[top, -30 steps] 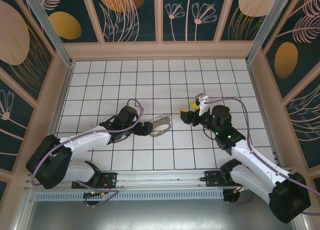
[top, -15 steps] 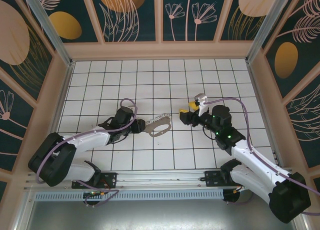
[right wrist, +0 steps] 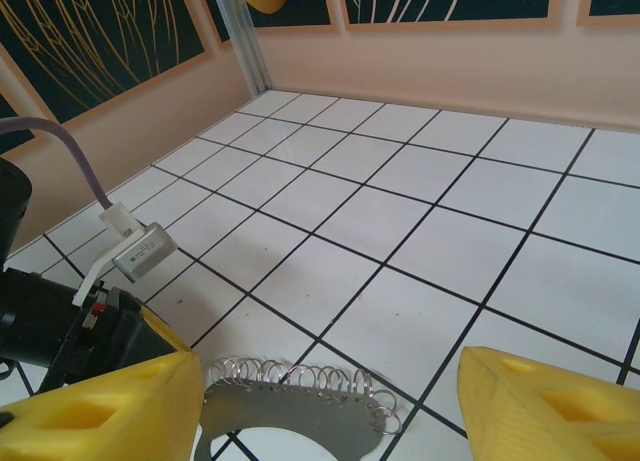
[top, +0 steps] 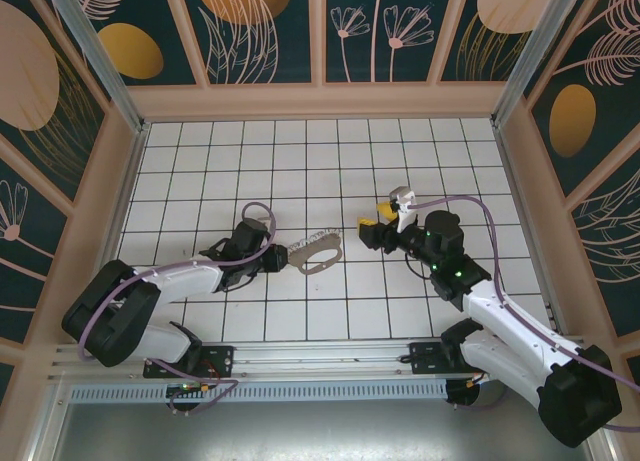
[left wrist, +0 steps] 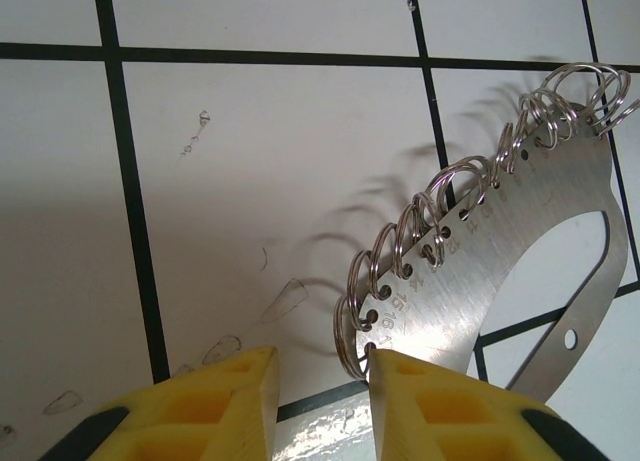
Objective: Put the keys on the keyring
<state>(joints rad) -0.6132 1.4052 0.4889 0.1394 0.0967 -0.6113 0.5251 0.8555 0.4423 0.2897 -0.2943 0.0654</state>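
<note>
Item one, the keyring (top: 318, 252): it is a flat silvery metal plate with a large cut-out and a row of split rings (left wrist: 420, 221) threaded through numbered holes along one curved edge. You will find it lying on the white tiled floor (top: 300, 161) just left of centre in the overhead view, across a black grout line.

Item two, your left gripper (top: 283, 257): it sits low at the plate's left end. In the left wrist view its yellow fingers (left wrist: 215, 401) occupy the bottom edge, drawn fairly close together. The end ring and the plate's tip stand at the narrow gap beside the right-hand finger. Whether the pads actually press on the metal cannot be told from this angle.

Item three, your right gripper (top: 375, 224): it is right of centre in the overhead view, well apart from the plate and pointing toward it. In the right wrist view its yellow fingers (right wrist: 120, 406) sit at the two bottom corners, spread wide with nothing between them. The keyring (right wrist: 300, 411) lies on the floor beyond, at bottom centre. The left arm's black wrist (right wrist: 50, 321) shows at lower left.
</note>
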